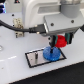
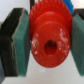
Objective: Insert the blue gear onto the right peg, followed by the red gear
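In the exterior view, the blue gear sits on the black-edged light base plate on the white counter. Above it to that view's right, the end effector carries the red gear. In the wrist view, the red gear is clamped between teal pads, its centre hole facing the camera.
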### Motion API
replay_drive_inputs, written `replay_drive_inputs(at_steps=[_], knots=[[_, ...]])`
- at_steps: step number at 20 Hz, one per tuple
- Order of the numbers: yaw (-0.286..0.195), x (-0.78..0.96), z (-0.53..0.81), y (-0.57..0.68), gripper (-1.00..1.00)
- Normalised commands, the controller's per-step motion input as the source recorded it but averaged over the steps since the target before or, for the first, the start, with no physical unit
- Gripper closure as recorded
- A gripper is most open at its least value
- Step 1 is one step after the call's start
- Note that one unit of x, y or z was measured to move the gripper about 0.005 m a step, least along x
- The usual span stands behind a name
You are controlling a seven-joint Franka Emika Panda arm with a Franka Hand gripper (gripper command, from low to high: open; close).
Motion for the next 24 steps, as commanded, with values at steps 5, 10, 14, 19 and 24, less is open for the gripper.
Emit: replay_drive_inputs(at_steps=[5,10,14,19,24], knots=[[0.0,0.09,-0.2,-0.04,1.0],[0.0,0.05,-0.23,-0.09,1.0],[0.0,0.02,0.26,0.0,1.0],[0.0,0.05,0.2,-0.02,1.0],[0.0,0.09,-0.07,-0.14,1.0]])
